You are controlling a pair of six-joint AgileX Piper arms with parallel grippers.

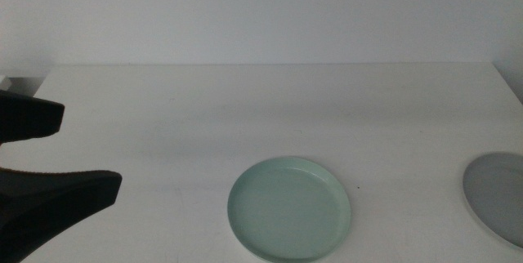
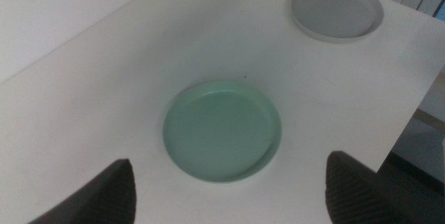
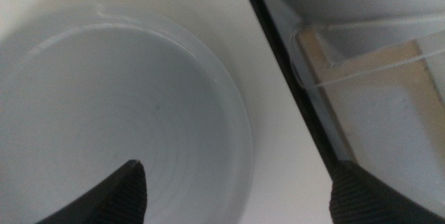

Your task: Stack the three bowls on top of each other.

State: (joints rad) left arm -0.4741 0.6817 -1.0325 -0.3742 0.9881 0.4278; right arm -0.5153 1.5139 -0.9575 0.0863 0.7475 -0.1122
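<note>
A pale mint green bowl (image 1: 289, 208) (image 2: 222, 131) lies empty near the table's front, in the middle. A grey bowl (image 1: 498, 198) (image 2: 337, 11) lies to its right, cut off by the middle view's right edge. My left gripper (image 1: 92, 149) (image 2: 229, 163) hovers open at the left, apart from the green bowl and holding nothing. My right gripper (image 3: 238, 175) is outside the middle view. It stands open just above a pale bowl (image 3: 104, 113) that fills its wrist view beside the table's edge. I cannot tell whether this is the grey bowl.
The white table (image 1: 270, 108) reaches back to a plain wall. Its dark-trimmed side edge (image 3: 292, 78) runs close past the pale bowl, with a clear box (image 3: 375, 78) below it. The table's front edge (image 2: 410, 106) is near the green bowl.
</note>
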